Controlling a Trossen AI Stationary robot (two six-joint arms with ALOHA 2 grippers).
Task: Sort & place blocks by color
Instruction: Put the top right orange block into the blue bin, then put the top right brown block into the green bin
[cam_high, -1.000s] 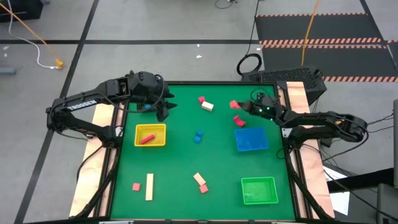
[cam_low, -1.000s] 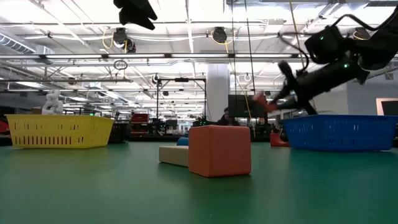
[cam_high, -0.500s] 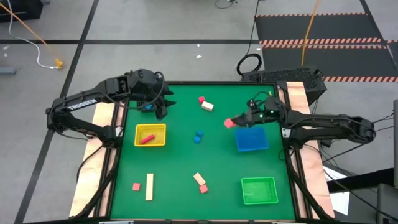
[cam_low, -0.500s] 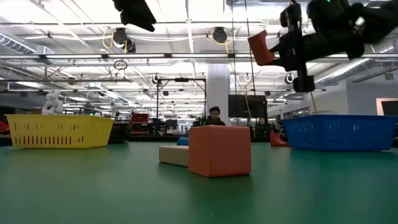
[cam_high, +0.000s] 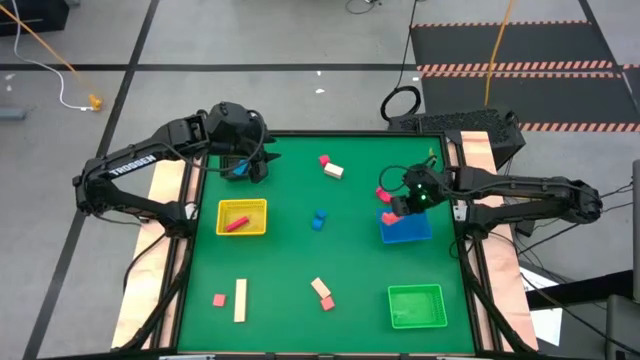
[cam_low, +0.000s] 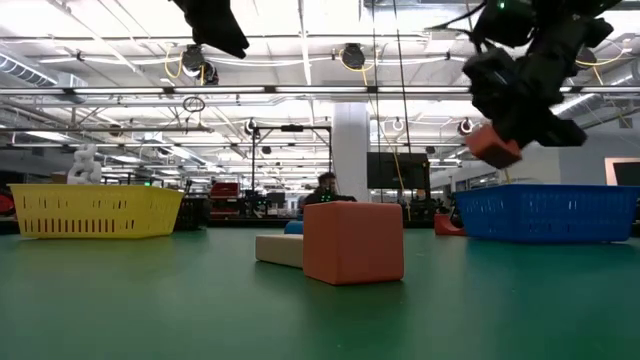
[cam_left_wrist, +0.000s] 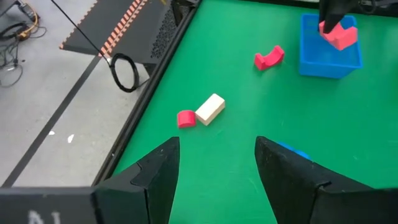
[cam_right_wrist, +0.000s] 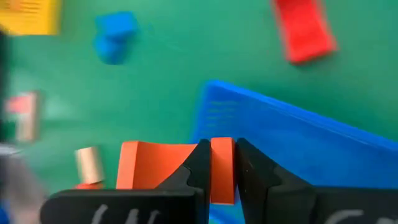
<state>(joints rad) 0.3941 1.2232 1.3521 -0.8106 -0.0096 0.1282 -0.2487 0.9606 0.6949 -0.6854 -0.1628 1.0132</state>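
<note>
My right gripper (cam_high: 397, 207) is shut on a red block (cam_high: 388, 215) and hangs over the far left corner of the blue tray (cam_high: 410, 230). In the low view the block (cam_low: 493, 147) is above the tray's rim (cam_low: 548, 212). My left gripper (cam_left_wrist: 217, 180) stands open and empty, high over the table's far left (cam_high: 250, 165). A red arch block (cam_high: 383, 192) lies just beyond the blue tray. A red block (cam_high: 324, 159) and a cream block (cam_high: 334, 171) lie at far centre, and blue blocks (cam_high: 319, 218) lie mid-table. My right gripper pinches the red block between its two fingers at one end (cam_right_wrist: 222, 168); the rest of the block (cam_right_wrist: 155, 165) sticks out to one side. The fingers slant down from the table's right. The block hangs clear, above the blue tray's rim.
The yellow tray (cam_high: 242, 217) at left holds a red block. The green tray (cam_high: 415, 305) sits near right. Near the front edge lie a red block (cam_high: 219, 299), a cream bar (cam_high: 240, 300), and a cream and red pair (cam_high: 322, 293).
My right gripper has carried the red block up and toward the table's near edge, from beside the red arch block to above the blue tray's corner. It has tipped from nearly level to pointing steeply down. My left gripper has swung slightly toward the far left.
</note>
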